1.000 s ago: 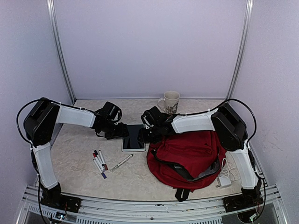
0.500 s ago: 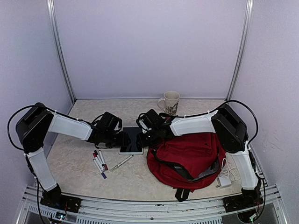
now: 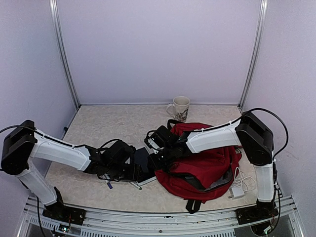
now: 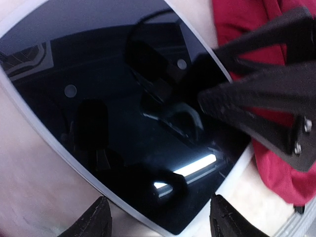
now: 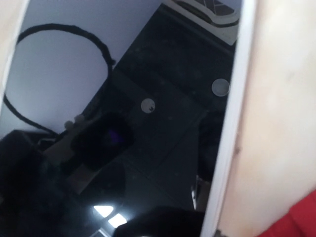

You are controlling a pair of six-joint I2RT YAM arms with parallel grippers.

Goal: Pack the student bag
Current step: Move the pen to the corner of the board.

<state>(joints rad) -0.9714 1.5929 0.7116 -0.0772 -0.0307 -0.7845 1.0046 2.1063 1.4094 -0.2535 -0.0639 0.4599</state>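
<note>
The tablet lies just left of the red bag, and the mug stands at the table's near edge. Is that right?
Not quite: the mug stands at the table's far edge, as the top external view shows. The tablet does lie just left of the red bag.

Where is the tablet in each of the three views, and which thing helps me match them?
Top external: the tablet lies low in the centre, just left of the red bag.
Left wrist: the tablet fills most of the picture; bag at right.
Right wrist: the tablet fills left and centre; bag in bottom right corner.
Shared landmark: the red bag.
</note>
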